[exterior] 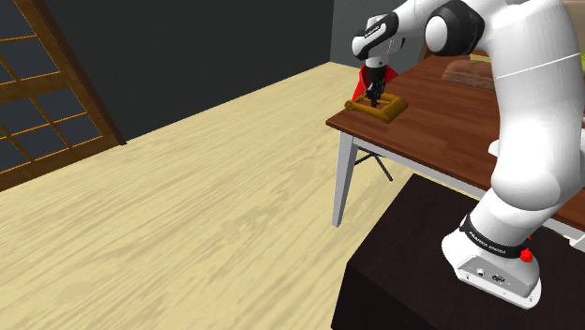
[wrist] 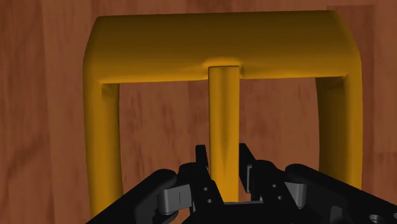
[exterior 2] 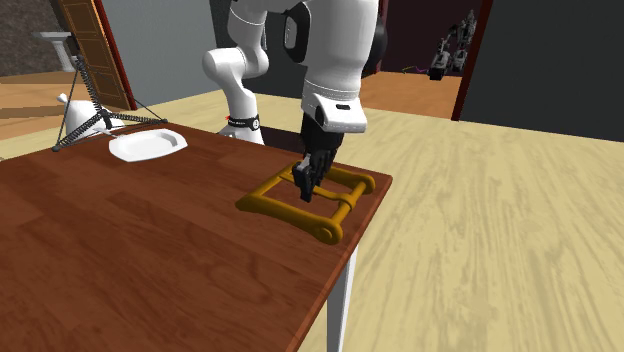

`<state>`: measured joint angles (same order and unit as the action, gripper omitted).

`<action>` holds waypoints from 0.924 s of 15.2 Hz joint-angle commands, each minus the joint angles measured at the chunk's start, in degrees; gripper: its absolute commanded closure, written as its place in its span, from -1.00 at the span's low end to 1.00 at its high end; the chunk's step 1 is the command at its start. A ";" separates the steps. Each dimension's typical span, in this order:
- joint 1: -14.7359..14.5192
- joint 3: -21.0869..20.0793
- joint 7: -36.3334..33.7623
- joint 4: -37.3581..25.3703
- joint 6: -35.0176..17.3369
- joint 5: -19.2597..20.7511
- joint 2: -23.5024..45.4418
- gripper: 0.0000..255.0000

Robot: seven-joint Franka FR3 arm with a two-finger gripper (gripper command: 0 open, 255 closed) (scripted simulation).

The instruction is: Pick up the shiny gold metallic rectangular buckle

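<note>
**Wrist view: two fingers narrowed onto the centre bar of one gold buckle**

Wrist view, close in: the gripper [wrist: 224, 159] is nearly shut. Its two black fingers [wrist: 202, 167] press against either side of a single upright bar that runs straight ahead of the fingertips. That bar belongs to the one gold rectangular buckle [wrist: 216, 44]. The buckle's frame lies ahead of the gripper and to both sides of it, with one crossbar beyond the fingertips and two side rails flanking them. Brown wood of the table [wrist: 38, 95] shows inside the frame and around it.

In the second exterior view the gripper [exterior 2: 305, 185] points straight down into the middle of the buckle [exterior 2: 285, 218]. The buckle lies flat directly beneath it, near the corner of the one table [exterior 2: 120, 260]. Well away from the gripper, toward the far end of the tabletop, sit one white plate [exterior 2: 147, 146] and one wire stand [exterior 2: 90, 110] just beside the plate. One white table leg [exterior 2: 338, 300] shows below the corner nearest the gripper.

In the shoulder view the gripper [exterior: 377, 94] is again down on the buckle [exterior: 394, 106], at the table's [exterior: 441, 141] corner. One white leg [exterior: 343, 183] stands below that corner on the pale plank floor [exterior: 187, 216]
</note>
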<state>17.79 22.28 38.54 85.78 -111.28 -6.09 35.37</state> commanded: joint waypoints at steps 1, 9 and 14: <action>-0.10 0.11 -0.11 -0.73 1.19 0.17 -0.51 1.00; -0.20 0.60 -0.11 -3.73 6.18 0.88 -2.62 1.00; -0.18 0.75 -0.08 -5.21 8.25 1.10 -3.26 1.00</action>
